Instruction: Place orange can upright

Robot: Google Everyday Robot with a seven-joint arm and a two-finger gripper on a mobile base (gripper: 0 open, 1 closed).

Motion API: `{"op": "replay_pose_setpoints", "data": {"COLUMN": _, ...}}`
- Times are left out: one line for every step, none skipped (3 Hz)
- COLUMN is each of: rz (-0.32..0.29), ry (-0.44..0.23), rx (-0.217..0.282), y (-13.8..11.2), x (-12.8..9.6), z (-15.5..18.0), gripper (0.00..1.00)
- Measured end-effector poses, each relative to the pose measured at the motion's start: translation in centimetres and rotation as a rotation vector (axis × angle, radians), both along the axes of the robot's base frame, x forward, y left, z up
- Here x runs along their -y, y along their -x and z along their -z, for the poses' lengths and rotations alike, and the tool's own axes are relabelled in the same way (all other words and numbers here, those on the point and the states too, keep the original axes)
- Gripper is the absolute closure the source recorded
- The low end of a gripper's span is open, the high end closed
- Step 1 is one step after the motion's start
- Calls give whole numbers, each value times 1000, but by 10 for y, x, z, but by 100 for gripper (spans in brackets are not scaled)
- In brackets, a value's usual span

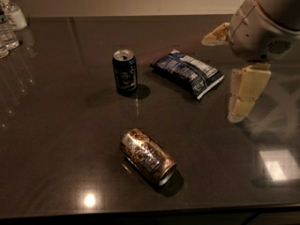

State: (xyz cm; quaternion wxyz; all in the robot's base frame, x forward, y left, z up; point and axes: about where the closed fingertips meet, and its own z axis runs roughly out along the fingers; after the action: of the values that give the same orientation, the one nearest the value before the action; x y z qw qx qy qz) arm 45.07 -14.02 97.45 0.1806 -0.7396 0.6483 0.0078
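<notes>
Across the whole view, a dark glossy table (56,139) with lamp glare near the front edge.

At the right, above the table, the pale gripper (222,76): fingers (244,90) spread wide apart, grasping nothing, well apart from everything on the table.

Just left of the gripper, a crumpled blue snack bag (187,72), lying flat.

Near the front, about mid-table, the orange can (147,156): on its side, silver end toward the front right, touching nothing. Probably light, thin-walled, stiff enough for a gentle squeeze but easy to dent. Smooth metal, so likely slippery, and free to roll on the slick table at any sideways nudge. Best taken across the round body near its middle, one finger on each long side, squarely so as not to push it rolling. Then tipped up and set on its flat end.

Behind it, well apart, a dark blue can (124,71), standing upright beside the bag.

In the far left corner, clear bottles (9,22), out of the way.
</notes>
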Motion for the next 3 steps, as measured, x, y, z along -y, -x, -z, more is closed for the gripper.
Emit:
{"op": "replay_pose_setpoints", "data": {"rz": -203, "ry": -28, "rx": 39, "y": 4, "x": -41, "z": 4, "gripper": 0}}
{"op": "replay_pose_setpoints", "data": {"rz": -425, "ry": -37, "rx": 73, "y": 15, "x": -75, "z": 10, "gripper": 0}}
{"op": "replay_pose_setpoints", "data": {"rz": -636, "ry": -12, "rx": 106, "y": 31, "x": -98, "z": 20, "gripper": 0}}
